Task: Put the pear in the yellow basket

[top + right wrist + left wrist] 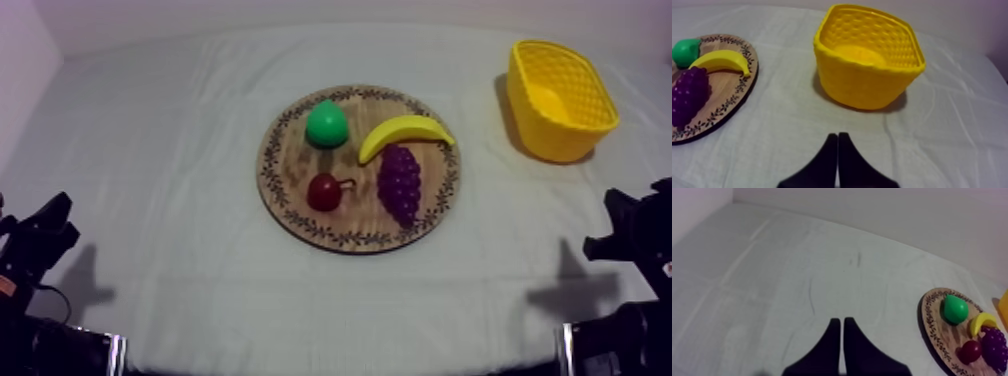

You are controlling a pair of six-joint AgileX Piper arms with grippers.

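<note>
Where it sits on board (pixel 290 160), pear (pixel 327 124) tip pts twd far table (pixel 150 150) edge.

Green pear (pixel 326 124) on wooden board (pixel 300 215), far edge, yellow basket (pixel 560 95) well apart, empty

The left arm (pixel 35 245), at the near left of the scene, is a blocky matt-black mass of angular housings. It has a small orange-red mark on its outer side and a pale metal strip at its base. The right arm (pixel 640 240), at the near right, is the same matt black, stepped and boxy, with a like pale metal strip low down. On each arm the jaws are two plain black fingers. The left fingers (pixel 828 350) and the right fingers (pixel 823 167) each lie pressed together as a narrow wedge, broad at the root, tapering to blunt tips, parted by a thin pale seam.
</note>
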